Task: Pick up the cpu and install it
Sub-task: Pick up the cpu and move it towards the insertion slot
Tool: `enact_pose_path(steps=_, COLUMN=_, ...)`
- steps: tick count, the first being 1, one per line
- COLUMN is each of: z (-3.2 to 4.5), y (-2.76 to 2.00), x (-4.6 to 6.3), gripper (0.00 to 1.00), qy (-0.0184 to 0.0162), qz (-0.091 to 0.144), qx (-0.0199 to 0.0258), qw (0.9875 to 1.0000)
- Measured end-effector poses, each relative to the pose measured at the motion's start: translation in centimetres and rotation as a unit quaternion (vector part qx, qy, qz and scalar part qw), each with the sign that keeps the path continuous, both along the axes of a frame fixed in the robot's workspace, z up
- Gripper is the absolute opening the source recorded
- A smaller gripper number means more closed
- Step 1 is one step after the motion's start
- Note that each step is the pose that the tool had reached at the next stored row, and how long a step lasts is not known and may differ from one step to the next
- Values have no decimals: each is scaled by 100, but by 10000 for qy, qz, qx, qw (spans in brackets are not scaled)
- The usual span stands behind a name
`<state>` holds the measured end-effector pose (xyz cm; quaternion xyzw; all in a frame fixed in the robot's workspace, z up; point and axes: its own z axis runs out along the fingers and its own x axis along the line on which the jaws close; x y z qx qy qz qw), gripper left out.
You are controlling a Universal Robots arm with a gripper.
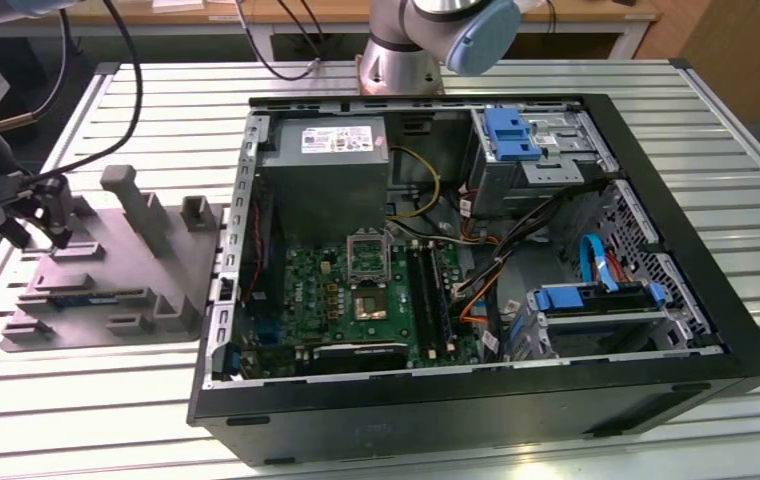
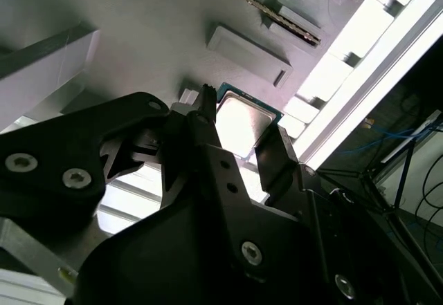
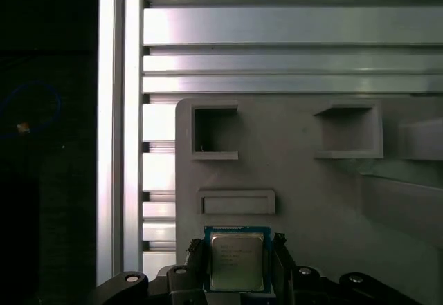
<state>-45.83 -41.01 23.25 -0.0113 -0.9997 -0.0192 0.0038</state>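
I have the gripper (image 1: 36,238) out at the exterior view's left, over the grey tray (image 1: 113,275) and well apart from the open computer case (image 1: 740,365). In both wrist views the cpu (image 3: 237,260) sits squarely between the two fingers (image 2: 273,160), silvery top facing up. The pads look closed against two opposite edges, so I read it as clamped on the chip rather than just straddling it. I cannot tell whether the chip has left the tray surface or rests on it; it lies just beside a low rectangular block (image 3: 237,202). I judge this to be the pick-up stage, and the socket (image 1: 371,304) on the motherboard (image 1: 333,290) looks bare. To do this well I want the hold kept on the chip's edges only, light enough not to bow or skew it, with the chip flat and centred between the pads as it appears in the first wrist view. Any rise should go straight up, with no sideways drift toward the block or the tray's upright pieces. A tilted chip or one nudged against the block could slip in the pads, so I would watch both wrist views for rotation.
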Motion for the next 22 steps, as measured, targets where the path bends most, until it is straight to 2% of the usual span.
enact_pose_path(steps=8, z=46, y=0, x=0, gripper=47, qy=1, qz=0, qx=0, qw=10000)
enact_pose_path(steps=22, z=217, y=0, x=0, gripper=47, qy=0, qz=0, qx=0, qw=10000)
